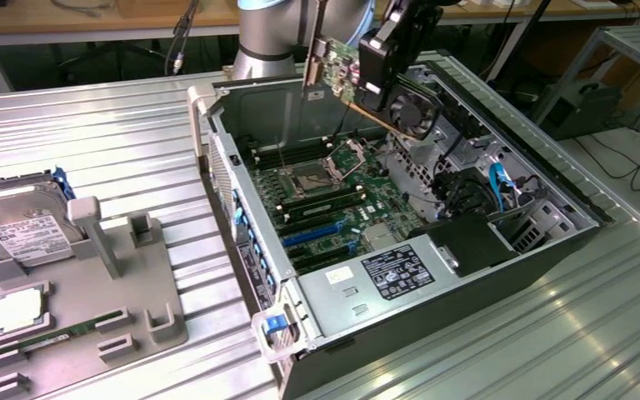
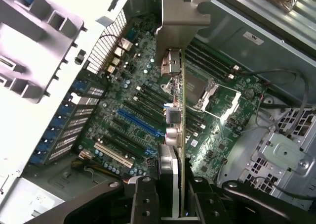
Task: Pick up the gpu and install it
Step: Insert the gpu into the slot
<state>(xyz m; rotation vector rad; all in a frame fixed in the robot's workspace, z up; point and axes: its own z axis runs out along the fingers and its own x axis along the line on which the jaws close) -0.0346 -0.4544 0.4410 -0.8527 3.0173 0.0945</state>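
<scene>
— Gpu [image 1: 416, 110] position?
— I see it clamped edge-on between the jaws of the gripper [image 1: 392, 46], upper centre of the exterior view, above the open computer case [image 1: 222, 158].
— Touching the motherboard [image 2: 123, 80]?
— No, I see it held clear above the slots [image 2: 140, 123], bracket [image 2: 180, 16] end farthest from the jaws.

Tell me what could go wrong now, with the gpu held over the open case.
1. The gpu hangs in the gripper by the CPU socket, not over the blue slot; lowered here, it could strike the socket or nearby parts.
2. Its bracket looks close to the case wall; it may snag there going down.
</scene>
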